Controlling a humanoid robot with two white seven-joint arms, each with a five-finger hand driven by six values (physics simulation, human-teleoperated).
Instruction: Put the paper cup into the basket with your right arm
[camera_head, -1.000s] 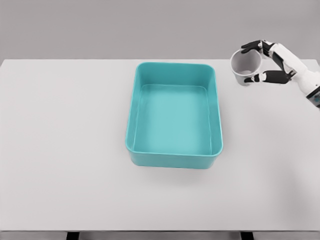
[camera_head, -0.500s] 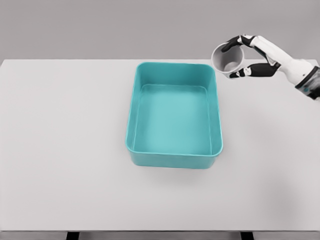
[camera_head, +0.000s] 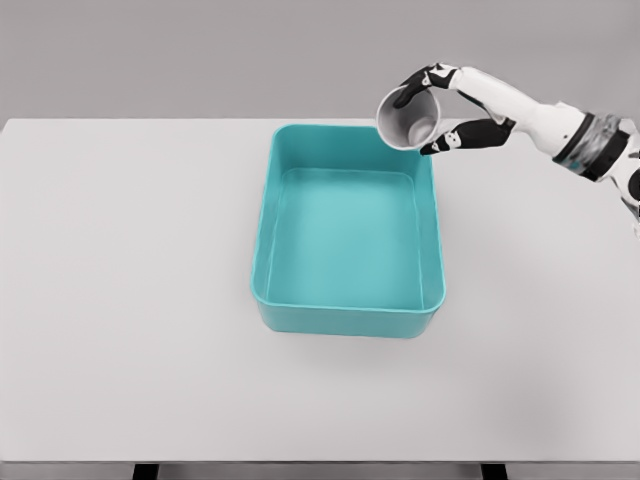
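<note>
A teal rectangular basket (camera_head: 276, 200) stands in the middle of the white table, with nothing inside. My right hand (camera_head: 432, 108) reaches in from the right edge and is shut on a white paper cup (camera_head: 409, 119). The cup is tilted, its open mouth turned toward the camera and to the left. It hangs in the air over the basket's far right corner, clear of the rim. The left arm does not show.
The white table (camera_head: 120, 300) spans the whole view, with its front edge near the bottom of the picture. A grey wall stands behind it.
My right hand has carried the cup leftward and slightly up, from beside the basket's right side to over its far right corner. The cup has tilted more.
</note>
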